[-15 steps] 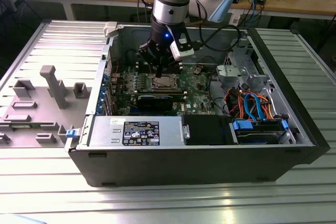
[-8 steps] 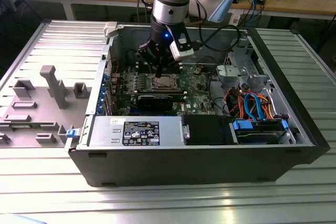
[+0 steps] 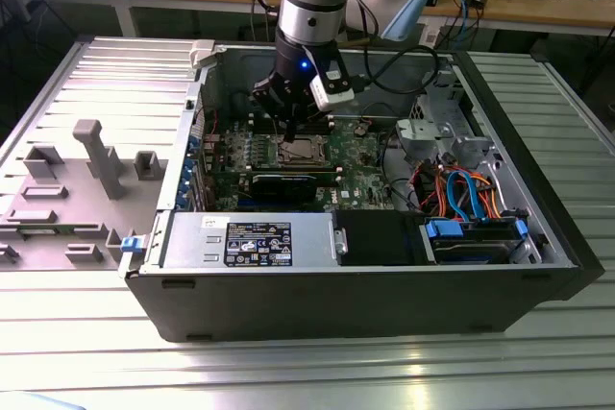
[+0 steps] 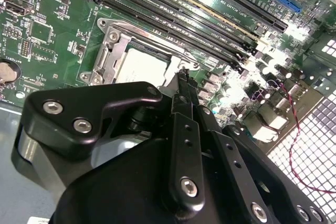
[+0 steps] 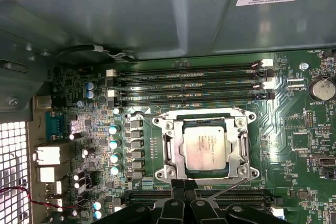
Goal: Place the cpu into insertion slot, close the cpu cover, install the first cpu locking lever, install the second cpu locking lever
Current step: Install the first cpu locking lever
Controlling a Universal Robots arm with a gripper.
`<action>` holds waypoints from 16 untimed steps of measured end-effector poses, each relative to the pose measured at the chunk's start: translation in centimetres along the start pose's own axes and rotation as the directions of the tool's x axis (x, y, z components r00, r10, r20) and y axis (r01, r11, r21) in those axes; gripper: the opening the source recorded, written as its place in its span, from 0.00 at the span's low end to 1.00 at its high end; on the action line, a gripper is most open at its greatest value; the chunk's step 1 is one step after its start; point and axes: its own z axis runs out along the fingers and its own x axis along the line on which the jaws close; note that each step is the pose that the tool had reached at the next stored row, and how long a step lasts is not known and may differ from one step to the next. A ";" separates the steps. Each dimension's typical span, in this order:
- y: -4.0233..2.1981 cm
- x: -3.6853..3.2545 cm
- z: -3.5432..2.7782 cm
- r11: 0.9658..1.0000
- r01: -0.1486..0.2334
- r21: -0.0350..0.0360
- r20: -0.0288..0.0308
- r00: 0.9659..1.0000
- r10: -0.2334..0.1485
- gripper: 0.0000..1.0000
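Observation:
The cpu (image 5: 205,148) lies flat in the insertion slot (image 5: 242,170) on the green board, silver top up. The cpu cover (image 5: 205,123) is folded down around it as a metal frame. One thin wire lever (image 5: 139,114) runs along the socket's edge nearest the memory slots. A second lever (image 5: 228,186) slants up from the opposite edge toward my gripper (image 5: 184,184). My gripper (image 4: 182,74) is shut with its fingertips together, just off the socket's edge beside the cpu (image 4: 143,67). In the exterior view my gripper (image 3: 288,132) hangs right over the cpu (image 3: 296,150).
Several long memory slots (image 5: 189,85) run beside the socket. The computer case wall (image 5: 157,19) rises close behind. A black graphics card (image 3: 283,182), a power supply (image 3: 250,237) and coloured cables (image 3: 461,189) fill the case. A grey fixture (image 3: 96,156) stands on the exterior view's left.

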 end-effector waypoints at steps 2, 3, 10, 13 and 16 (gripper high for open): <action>0.00 0.02 0.00 1.000 0.000 0.000 0.000 1.000 0.000 0.11; 0.00 0.03 0.00 1.000 0.000 0.000 0.000 1.000 0.000 0.11; 0.00 0.10 0.01 1.000 0.000 -0.001 0.000 1.000 0.000 0.11; 0.00 0.13 0.02 1.000 0.000 -0.001 0.000 1.000 0.000 0.11; -0.01 0.20 0.02 1.000 0.000 -0.001 0.000 1.000 0.000 0.11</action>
